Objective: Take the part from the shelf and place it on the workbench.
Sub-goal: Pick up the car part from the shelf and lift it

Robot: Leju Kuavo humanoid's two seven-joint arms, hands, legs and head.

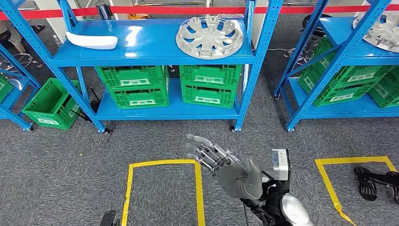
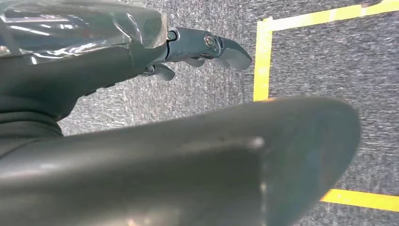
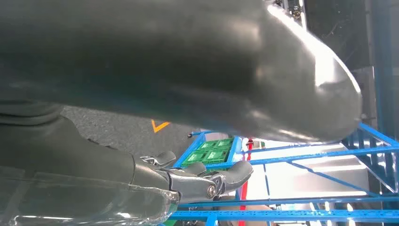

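A silver spoked wheel cover (image 1: 210,36) lies flat on the top board of the blue shelf (image 1: 150,49), toward its right end. A white curved part (image 1: 92,40) lies on the same board at the left. My right hand (image 1: 226,167) is raised over the grey carpet in front of the shelf, well short of it, with its fingers stretched toward the shelf and nothing in them. The right wrist view shows those fingers (image 3: 207,181) bare against the blue frame. My left hand (image 2: 202,47) hangs over the carpet, fingers apart and holding nothing.
Green crates (image 1: 141,87) fill the shelf's lower board, and another green crate (image 1: 49,103) stands on the floor at the left. A second blue shelf (image 1: 329,61) at the right carries another wheel cover (image 1: 380,28). Yellow tape squares (image 1: 162,163) mark the carpet.
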